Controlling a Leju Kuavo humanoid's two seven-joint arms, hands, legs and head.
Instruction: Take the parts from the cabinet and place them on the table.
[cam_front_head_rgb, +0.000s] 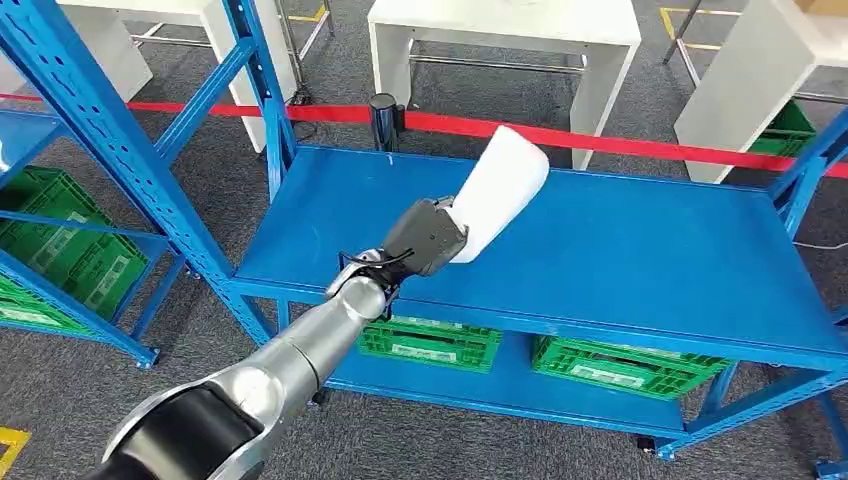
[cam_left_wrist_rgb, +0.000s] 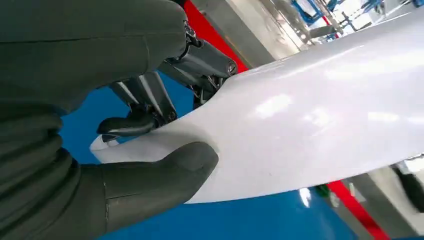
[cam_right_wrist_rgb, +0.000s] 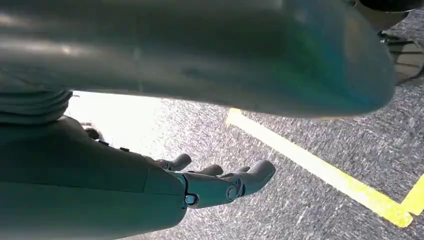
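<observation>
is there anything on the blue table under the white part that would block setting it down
Nothing visible does. The left hand holds the white part over the blue table, and the surface beneath it looks bare. The green crates sit on the lower shelf, out of the way.

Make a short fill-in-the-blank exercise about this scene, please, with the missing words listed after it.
1. The left hand holds a part whose colour is ____.
2. The part is held above a table whose colour is ____.
3. Under the table stand crates whose colour is ____.
4. The right hand holds ____.

Missing words: white; blue; green; nothing
</observation>
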